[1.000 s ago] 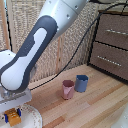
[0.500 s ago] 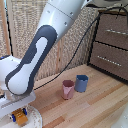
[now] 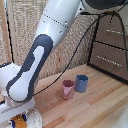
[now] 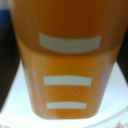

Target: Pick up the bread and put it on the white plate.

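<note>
The clamp (image 3: 18, 119), a white boxy gripper on the big white and grey arm, hangs low at the exterior view's lower left. It is shut on the toast (image 3: 19, 120), a small orange-yellow slice that peeks out below it. Under it lies the white crockery (image 3: 33, 119), of which only part of the round white surface shows. In the wrist view the toast (image 4: 67, 65) fills almost the whole picture, orange with pale bars, and the white plate (image 4: 12, 97) shows around its edges. I cannot tell whether the toast touches the plate.
A pink cup (image 3: 67, 89) and a blue cup (image 3: 81, 83) stand side by side on the wooden worktable (image 3: 95, 107), toward the exterior view's right of the plate. A dark drawer cabinet (image 3: 112, 47) stands at the back right. A black cable hangs behind the arm.
The clamp with the toast has shifted slightly toward the exterior view's right and lower, over the plate. The cups have not moved.
</note>
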Robot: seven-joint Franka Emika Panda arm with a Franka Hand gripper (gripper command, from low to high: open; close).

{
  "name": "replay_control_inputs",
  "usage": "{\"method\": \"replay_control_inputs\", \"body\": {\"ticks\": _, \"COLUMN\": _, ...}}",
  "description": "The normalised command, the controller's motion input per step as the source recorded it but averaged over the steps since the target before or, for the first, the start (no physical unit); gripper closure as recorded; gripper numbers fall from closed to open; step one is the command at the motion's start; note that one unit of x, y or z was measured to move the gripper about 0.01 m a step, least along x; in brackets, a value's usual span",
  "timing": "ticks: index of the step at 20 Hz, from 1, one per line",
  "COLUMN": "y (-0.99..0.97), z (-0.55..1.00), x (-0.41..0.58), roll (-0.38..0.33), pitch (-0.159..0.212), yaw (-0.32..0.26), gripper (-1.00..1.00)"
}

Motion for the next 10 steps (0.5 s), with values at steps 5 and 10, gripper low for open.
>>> {"method": "replay_control_inputs", "body": {"ticks": 5, "y": -0.12, "z": 0.92, "x": 0.073, "roll": -0.008, "pitch": -0.032, "yaw": 0.016, "gripper": -1.0}}
{"method": "replay_control_inputs", "body": {"ticks": 10, "y": -0.06, "z": 0.57, "x": 0.414, "roll": -0.014, "pitch": -0.201, "yaw": 0.006, "gripper": -1.0}}
